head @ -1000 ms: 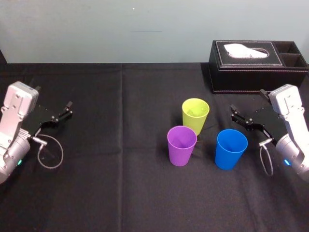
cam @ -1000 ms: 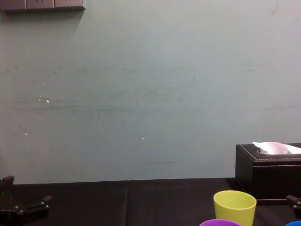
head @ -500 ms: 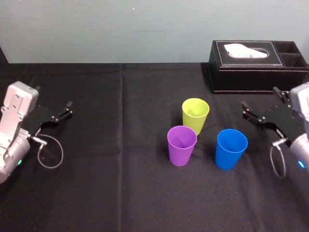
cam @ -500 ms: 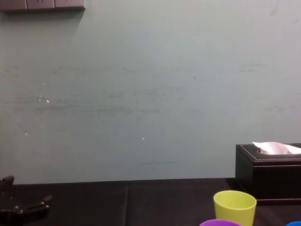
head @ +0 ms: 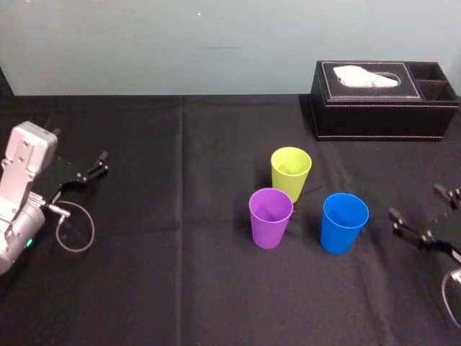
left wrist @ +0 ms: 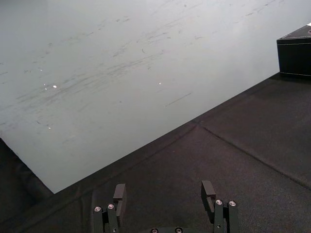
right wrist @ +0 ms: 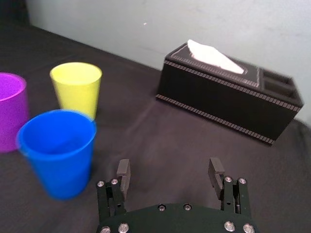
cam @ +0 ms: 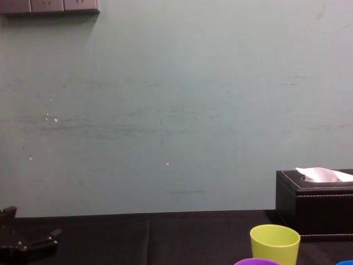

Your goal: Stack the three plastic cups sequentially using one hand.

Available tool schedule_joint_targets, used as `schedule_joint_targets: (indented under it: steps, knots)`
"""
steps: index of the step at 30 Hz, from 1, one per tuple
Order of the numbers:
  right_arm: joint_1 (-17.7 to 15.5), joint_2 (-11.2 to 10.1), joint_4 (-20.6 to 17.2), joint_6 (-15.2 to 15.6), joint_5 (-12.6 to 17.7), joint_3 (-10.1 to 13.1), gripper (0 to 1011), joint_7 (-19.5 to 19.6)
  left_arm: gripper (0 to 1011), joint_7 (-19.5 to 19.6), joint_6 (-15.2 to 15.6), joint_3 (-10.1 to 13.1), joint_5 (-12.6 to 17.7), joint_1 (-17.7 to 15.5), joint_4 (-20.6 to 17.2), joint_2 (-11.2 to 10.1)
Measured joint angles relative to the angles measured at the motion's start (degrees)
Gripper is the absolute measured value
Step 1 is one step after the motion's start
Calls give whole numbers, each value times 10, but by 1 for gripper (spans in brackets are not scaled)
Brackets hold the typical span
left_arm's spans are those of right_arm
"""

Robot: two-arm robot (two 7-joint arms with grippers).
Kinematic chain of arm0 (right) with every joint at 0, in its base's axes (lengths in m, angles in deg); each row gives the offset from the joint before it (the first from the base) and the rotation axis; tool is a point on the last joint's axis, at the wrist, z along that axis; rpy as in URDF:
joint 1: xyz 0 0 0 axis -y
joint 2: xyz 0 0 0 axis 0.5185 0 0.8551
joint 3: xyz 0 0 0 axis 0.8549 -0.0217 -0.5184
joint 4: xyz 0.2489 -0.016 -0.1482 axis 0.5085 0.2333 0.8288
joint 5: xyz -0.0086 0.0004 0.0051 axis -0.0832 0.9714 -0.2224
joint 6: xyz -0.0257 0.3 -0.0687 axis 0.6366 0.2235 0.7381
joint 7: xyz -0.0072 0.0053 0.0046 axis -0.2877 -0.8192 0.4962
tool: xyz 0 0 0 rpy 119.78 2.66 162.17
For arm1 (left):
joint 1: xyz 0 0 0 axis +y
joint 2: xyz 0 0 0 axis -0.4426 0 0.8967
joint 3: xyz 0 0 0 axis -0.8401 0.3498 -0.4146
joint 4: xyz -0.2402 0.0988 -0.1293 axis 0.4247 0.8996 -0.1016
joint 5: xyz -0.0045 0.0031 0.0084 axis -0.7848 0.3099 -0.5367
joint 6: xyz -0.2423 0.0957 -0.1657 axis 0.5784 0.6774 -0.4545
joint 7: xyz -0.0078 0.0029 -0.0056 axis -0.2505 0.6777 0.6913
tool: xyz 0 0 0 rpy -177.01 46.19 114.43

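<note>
Three cups stand upright and apart near the middle of the black table: a yellow-green cup (head: 291,173) farthest back, a purple cup (head: 270,218) in front of it to the left, and a blue cup (head: 344,222) to the right. My right gripper (head: 415,202) hovers at the table's right edge, to the right of the blue cup, open and empty. In the right wrist view the right gripper (right wrist: 168,170) has the blue cup (right wrist: 58,150) nearest, with the yellow-green cup (right wrist: 77,87) and purple cup (right wrist: 9,111) beyond. My left gripper (head: 94,169) is parked far left, open.
A black tissue box (head: 385,99) with a white tissue sits at the back right, behind the cups. A cable loop (head: 75,227) hangs by the left arm. Bare black cloth lies between the left gripper (left wrist: 164,191) and the cups.
My right gripper has drawn back from beside the blue cup toward the near right edge of the table, still open. The cups and the left arm have not moved.
</note>
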Motion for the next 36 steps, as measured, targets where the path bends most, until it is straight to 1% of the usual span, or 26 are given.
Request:
schedule_joint_targets:
  steps: [1,4,5,7,8,10,14,18,21,24,31,33,34,36]
  knots:
    - [-20,-6,-9,-3,10,10,1003,-7,1011,0,0,0,0,0,0,0]
    - [-47,-13,-19,-8,23,22,1003,-19,1011,0,0,0,0,0,0,0]
    - [-63,-16,-25,-12,33,28,1003,-28,1011,0,0,0,0,0,0,0]
    - [-76,-17,-30,-16,41,33,1003,-38,1011,0,0,0,0,0,0,0]
    - [-88,-18,-34,-22,50,36,1003,-49,1011,0,0,0,0,0,0,0]
    - [-100,-16,-38,-31,55,37,1003,-63,1012,0,0,0,0,0,0,0]
    - [-109,-10,-42,-41,55,35,1003,-75,1011,0,0,0,0,0,0,0]
    - [-107,2,-43,-48,59,27,1003,-94,1011,0,0,0,0,0,0,0]
    - [-98,15,-42,-49,60,18,1003,-107,1011,0,0,0,0,0,0,0]
    - [-88,23,-40,-45,57,11,1003,-112,1011,0,0,0,0,0,0,0]
    - [-50,56,-25,-26,39,-10,1003,-119,1011,0,0,0,0,0,0,0]
    - [-44,62,-22,-23,35,-12,1003,-119,1011,0,0,0,0,0,0,0]
    - [-38,69,-17,-20,30,-14,1003,-119,1011,0,0,0,0,0,0,0]
    - [-31,76,-13,-18,26,-15,1003,-117,1011,0,0,0,0,0,0,0]
